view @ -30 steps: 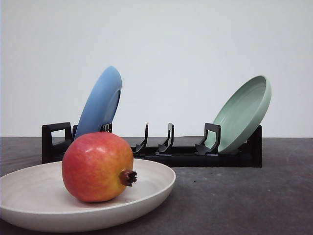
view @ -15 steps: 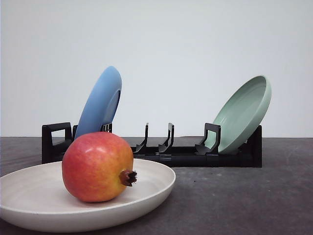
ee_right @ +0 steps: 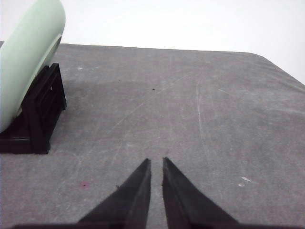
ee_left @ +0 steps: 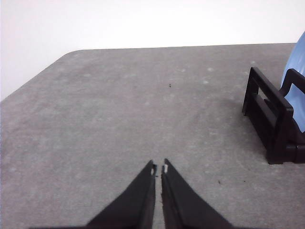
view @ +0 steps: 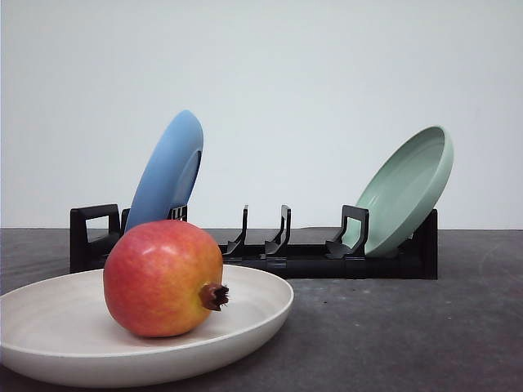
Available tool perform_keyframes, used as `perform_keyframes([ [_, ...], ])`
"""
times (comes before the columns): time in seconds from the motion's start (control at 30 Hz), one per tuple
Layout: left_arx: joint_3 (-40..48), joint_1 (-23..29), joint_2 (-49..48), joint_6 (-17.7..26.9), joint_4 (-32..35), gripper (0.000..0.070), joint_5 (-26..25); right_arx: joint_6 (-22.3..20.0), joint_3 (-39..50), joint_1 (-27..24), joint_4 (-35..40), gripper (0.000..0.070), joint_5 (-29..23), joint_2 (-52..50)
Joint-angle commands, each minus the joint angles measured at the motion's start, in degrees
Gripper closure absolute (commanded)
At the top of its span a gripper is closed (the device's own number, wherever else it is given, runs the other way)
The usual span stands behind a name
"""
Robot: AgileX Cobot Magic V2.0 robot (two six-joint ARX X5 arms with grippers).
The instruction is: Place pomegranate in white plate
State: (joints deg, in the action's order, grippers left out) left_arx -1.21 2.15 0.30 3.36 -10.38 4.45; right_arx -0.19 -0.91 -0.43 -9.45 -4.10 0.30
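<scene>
resting in the white plate (view: pixel 49 322) at lower left, the pomegranate (view: pixel 162 278) lies free; left claw (ee_left: pixel 158 168) and right claw (ee_right: pixel 156 162) look nearly closed, empty.

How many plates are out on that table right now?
3. The white plate lies flat at the front left, holding the pomegranate. The blue plate leans in the black rack's left end, the pale green plate in its right end.

red-and-yellow pomegranate (view: pixel 162 278), off-white plate (view: pixel 49 327), blue plate (view: pixel 166 174), pale green plate (view: pixel 406 189), seemingly black rack (view: pixel 319 260)
</scene>
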Motion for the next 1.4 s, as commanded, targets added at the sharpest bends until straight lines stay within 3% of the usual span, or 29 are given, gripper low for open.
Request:
perform_keyframes([
  [0.0,0.5,0.1,-0.1,-0.4,-0.3,0.07,0.1,0.2,0.2,-0.1,0.4,0.0656,0.0,-0.1],
  [1.37,0.5,0.1,-0.1,-0.4,-0.3,0.07,0.1,0.2,0.2,-0.1,0.4,0.0656,0.0,-0.1],
])
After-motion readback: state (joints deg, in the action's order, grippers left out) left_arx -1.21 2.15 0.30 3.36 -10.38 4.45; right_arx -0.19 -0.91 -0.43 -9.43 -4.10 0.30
